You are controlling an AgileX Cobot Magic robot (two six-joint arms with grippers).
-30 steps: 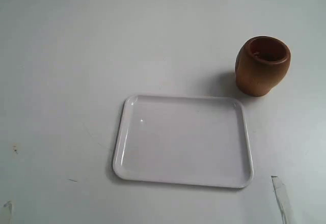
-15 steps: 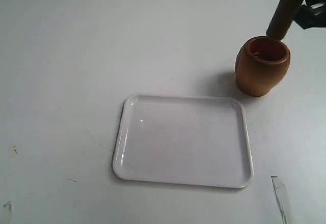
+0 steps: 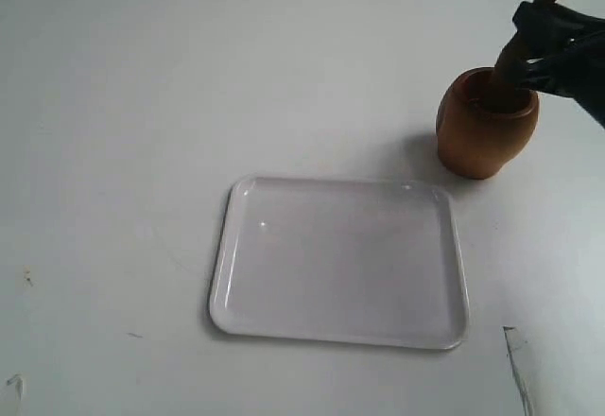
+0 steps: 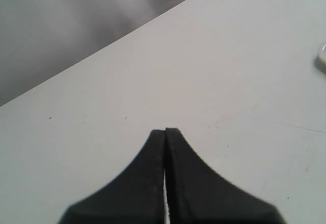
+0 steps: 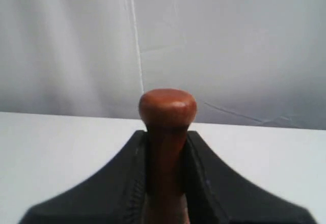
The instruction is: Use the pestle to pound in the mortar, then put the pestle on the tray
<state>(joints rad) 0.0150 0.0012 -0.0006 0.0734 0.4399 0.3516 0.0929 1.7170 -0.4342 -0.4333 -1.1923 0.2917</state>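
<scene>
The light-brown mortar stands upright at the right of the white table, beyond the white tray. My right gripper is shut on the thin neck of the reddish-brown pestle, whose thick end is down inside the mortar and whose knob sticks up past the fingers. In the right wrist view the pestle sits clamped in my right gripper, knob on top. My left gripper is shut on nothing over bare table and is out of the exterior view.
A corner of the tray shows at the edge of the left wrist view. A strip of tape lies near the table's front right edge. A grey backdrop rises behind the table's far edge.
My right gripper came in from the upper right with the pestle, then lowered it from above the mortar's rim down into the mortar. The mortar and tray have not moved.
</scene>
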